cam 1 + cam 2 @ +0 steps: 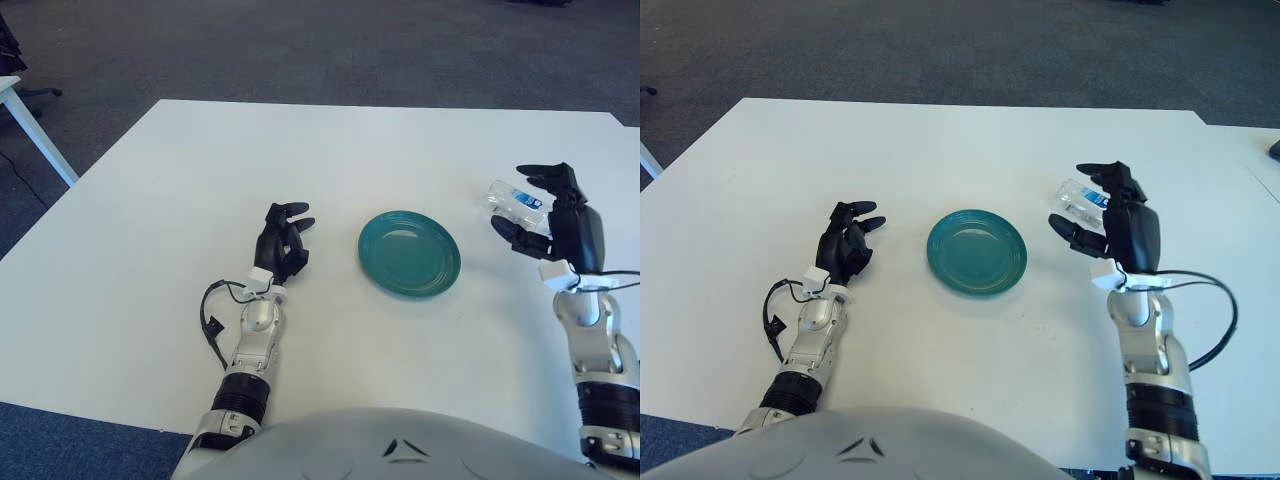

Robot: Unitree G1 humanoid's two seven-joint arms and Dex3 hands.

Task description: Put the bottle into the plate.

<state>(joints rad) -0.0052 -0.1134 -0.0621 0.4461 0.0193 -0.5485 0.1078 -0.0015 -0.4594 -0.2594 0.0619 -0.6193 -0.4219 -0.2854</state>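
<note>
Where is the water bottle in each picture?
Left eye view: the bottle lies at the right side of the table, partly behind the right hand.
Right eye view: the bottle shows right of centre, behind the same hand.
Shared landmark: the green plate, left of the bottle in both.

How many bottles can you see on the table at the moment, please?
1. A clear plastic bottle lies on its side to the right of the green plate, partly covered by the open right hand over it. The left hand shows left of the plate.
</note>
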